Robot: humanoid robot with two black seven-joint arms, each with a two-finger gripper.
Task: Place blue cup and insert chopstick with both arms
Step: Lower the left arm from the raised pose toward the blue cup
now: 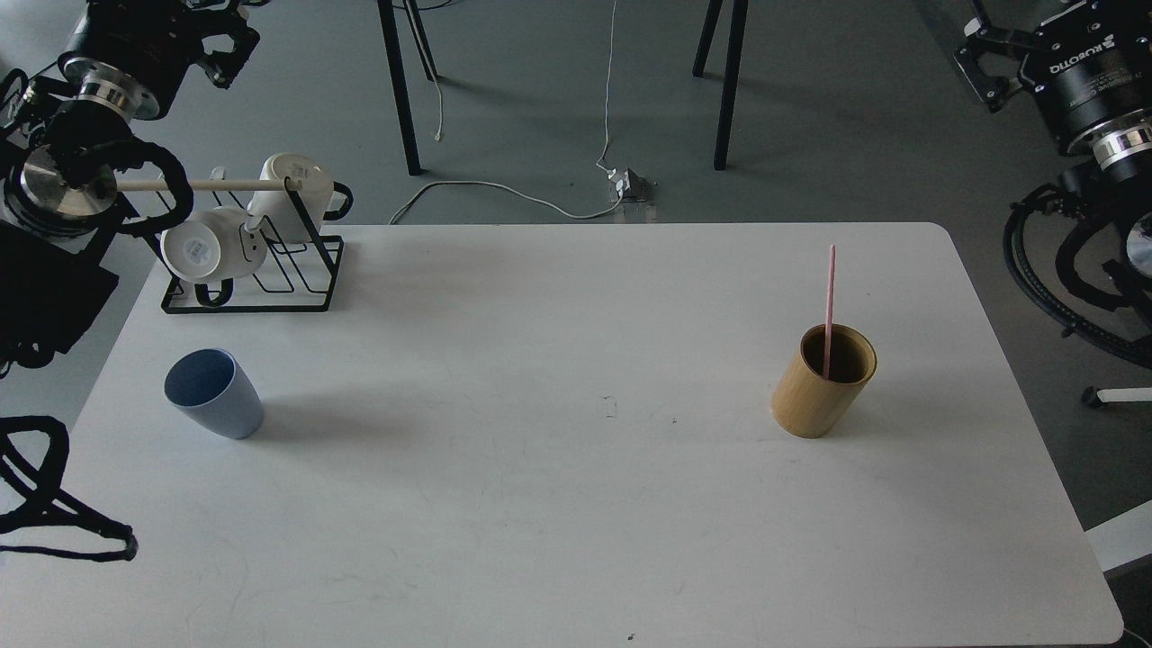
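The blue cup (213,394) stands upright on the left part of the white table (540,504), with nothing in it that I can see. The pink chopstick (829,301) stands nearly upright inside the tan bamboo cylinder (821,382) on the right part of the table. My left gripper (225,49) hangs off the table's far left corner, high above and behind the cup, holding nothing. My right gripper (983,63) is off the far right corner, well away from the chopstick and also holding nothing. Both are dark and small, so their fingers are hard to tell apart.
A black wire rack (261,270) with a pale wooden rod and white mugs (207,247) sits at the table's far left, just behind the cup. Black chair legs (400,90) and a white cable (504,189) lie on the floor beyond the table.
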